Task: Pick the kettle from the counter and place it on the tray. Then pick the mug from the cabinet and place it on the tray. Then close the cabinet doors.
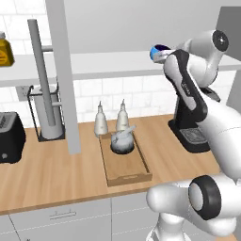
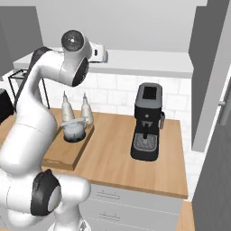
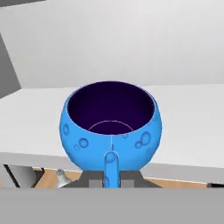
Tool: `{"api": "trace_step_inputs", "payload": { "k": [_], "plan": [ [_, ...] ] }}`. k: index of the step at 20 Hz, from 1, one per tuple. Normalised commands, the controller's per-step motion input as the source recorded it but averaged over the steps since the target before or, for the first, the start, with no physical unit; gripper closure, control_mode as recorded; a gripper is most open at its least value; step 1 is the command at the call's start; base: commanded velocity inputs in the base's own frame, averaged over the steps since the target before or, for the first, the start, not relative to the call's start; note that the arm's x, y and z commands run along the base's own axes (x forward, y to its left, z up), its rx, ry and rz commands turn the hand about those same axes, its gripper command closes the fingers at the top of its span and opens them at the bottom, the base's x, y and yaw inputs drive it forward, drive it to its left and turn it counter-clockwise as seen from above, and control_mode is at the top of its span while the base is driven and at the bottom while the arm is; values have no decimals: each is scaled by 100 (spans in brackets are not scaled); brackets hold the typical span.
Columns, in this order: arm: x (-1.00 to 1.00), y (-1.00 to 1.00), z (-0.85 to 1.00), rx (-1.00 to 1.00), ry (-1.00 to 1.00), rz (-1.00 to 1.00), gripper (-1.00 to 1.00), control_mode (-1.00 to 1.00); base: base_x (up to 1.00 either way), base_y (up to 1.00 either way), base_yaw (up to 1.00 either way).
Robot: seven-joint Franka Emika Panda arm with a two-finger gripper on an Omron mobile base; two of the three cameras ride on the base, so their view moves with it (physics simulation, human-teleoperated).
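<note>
At the front edge of the white cabinet shelf [image 1: 117, 63], the blue mug [image 3: 110, 127] is held with the fingers [image 3: 92, 179] clamped on its small handle, and it should be carried level to the bare front part of the tray [image 1: 127, 172], clear of the kettle [image 1: 122, 141].

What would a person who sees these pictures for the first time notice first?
First, the bright blue mug, upright at the front edge of the white cabinet shelf, its handle pinched between the claw tips. Next, the silver kettle sitting at the far end of the wooden tray on the counter, just before two pale bottles.
</note>
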Motion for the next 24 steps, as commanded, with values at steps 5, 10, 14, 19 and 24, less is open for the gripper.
{"api": "trace_step_inputs", "payload": {
  "k": [5,10,14,19,24],
  "plan": [
    [-100,0,0,-4,0,78,100,-100,0,0,0],
    [-100,27,-14,-14,3,76,100,-100,0,0,0],
    [-70,50,-56,-15,16,48,100,-100,0,0,0],
    [-19,40,-98,-16,4,25,100,-100,0,0,0],
    [-14,28,-100,-7,-3,15,100,-100,0,0,0]
  ]
}}
